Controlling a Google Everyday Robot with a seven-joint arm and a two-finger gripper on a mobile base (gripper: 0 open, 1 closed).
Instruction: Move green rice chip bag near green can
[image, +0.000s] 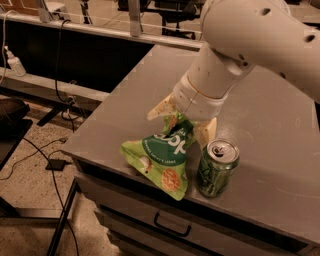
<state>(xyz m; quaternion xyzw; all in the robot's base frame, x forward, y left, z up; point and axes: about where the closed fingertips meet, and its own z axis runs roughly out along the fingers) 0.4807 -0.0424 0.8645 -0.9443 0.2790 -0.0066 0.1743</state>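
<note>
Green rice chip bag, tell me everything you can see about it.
The green rice chip bag is a light green, crinkly pouch with a dark green circle bearing white lettering and round tan chip pictures. It lies slanted at the front edge of the grey table, its crumpled top beneath the open gripper. The green can stands upright just beside its lower end; whether they touch is unclear.

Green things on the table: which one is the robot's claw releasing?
The green rice chip bag: the gripper has opened at its crinkled top. The green can stands free beside it.
</note>
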